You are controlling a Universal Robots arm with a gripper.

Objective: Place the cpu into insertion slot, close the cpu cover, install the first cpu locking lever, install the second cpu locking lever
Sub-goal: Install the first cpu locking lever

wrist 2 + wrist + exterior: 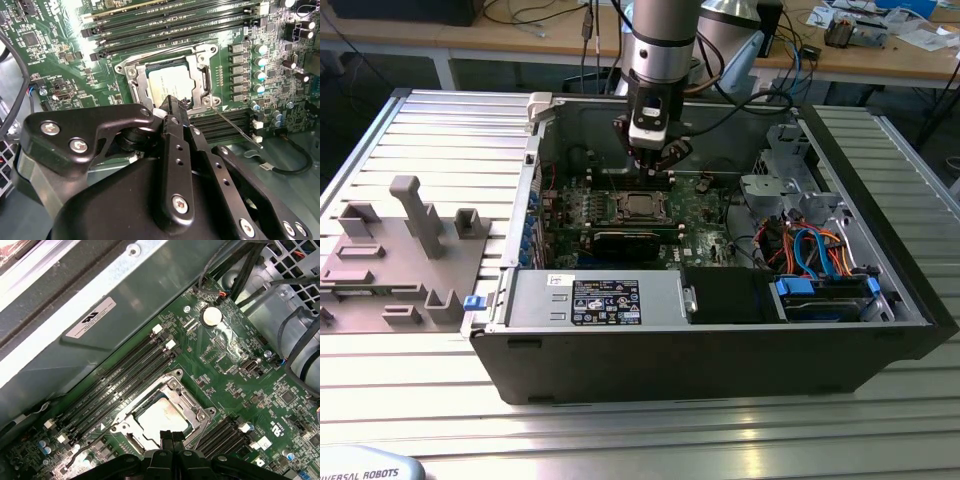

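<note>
Silvery cpu cover (139, 87) down over cpu (172, 82) in insertion slot (125, 67). Press squarely with gripper (172, 435), pinched together and empty, beside cover's edge; go slowly, avoid snagging loose locking lever (235, 127) nearby.

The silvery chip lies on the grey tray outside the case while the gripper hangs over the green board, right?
No: the second wrist view shows the cpu seated in the insertion slot on the green board, not on the tray. The gripper does hang over that board.
</note>
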